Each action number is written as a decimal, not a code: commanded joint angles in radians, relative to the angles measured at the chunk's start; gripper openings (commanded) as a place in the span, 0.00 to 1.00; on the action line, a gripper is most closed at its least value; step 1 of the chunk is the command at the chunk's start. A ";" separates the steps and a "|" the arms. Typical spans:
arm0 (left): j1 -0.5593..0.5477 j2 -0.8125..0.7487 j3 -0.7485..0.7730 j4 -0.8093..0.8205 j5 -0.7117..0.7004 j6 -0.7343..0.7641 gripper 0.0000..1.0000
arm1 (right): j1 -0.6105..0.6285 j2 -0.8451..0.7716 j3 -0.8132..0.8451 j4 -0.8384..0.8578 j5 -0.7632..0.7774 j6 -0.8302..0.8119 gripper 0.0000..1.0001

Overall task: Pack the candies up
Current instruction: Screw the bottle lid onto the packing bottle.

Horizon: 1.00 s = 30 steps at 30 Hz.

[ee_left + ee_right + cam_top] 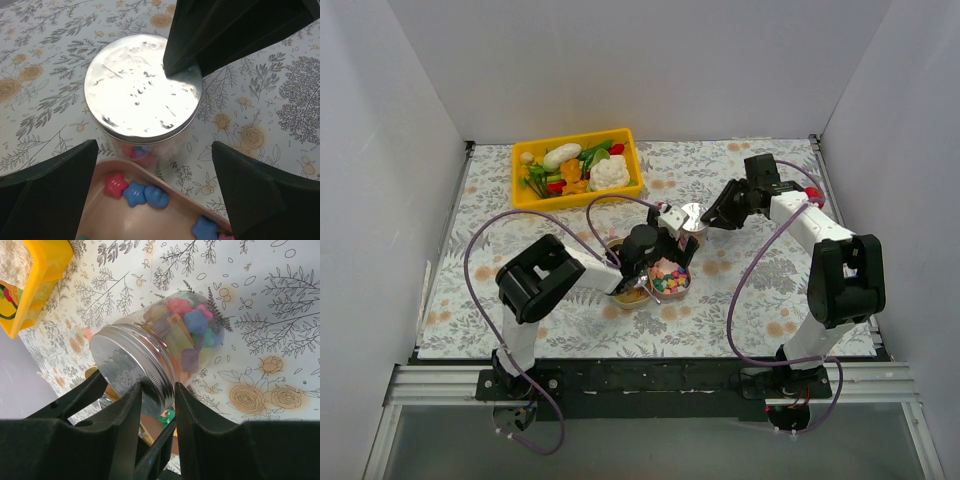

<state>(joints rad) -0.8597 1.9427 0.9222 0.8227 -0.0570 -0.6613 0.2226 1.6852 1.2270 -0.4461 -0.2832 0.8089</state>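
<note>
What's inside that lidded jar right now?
Through the wall of the glass jar: pastel candies, pink, blue, yellow and green, filling it. The metal lid is on, hiding the top layer; the right pincer at the rim covers some glass too.

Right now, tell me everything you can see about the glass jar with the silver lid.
The jar is clear glass, short and round, packed with pastel candies in pink, blue, yellow and green. A scuffed silver screw lid closes it. It stands on the floral tablecloth beside a pink bowl. The right claw pinches the lid's rim, one finger on top.
</note>
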 commanded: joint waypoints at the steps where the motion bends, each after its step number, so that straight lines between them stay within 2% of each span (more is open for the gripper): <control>1: -0.010 0.050 0.039 0.055 0.036 0.023 0.98 | 0.001 0.030 0.020 -0.055 -0.011 -0.008 0.39; 8: -0.029 0.107 0.053 0.096 -0.026 0.025 0.98 | 0.001 0.033 0.023 -0.077 -0.028 -0.017 0.39; 16: -0.035 0.124 0.083 0.116 -0.081 0.048 0.98 | 0.001 -0.005 -0.053 -0.085 -0.060 -0.028 0.39; 30: -0.045 0.150 0.138 0.084 -0.093 0.048 0.98 | 0.001 -0.010 -0.046 -0.101 -0.024 -0.054 0.41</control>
<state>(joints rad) -0.8925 2.1075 1.0325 0.9024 -0.1505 -0.6300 0.2142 1.6737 1.1938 -0.4561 -0.3489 0.8028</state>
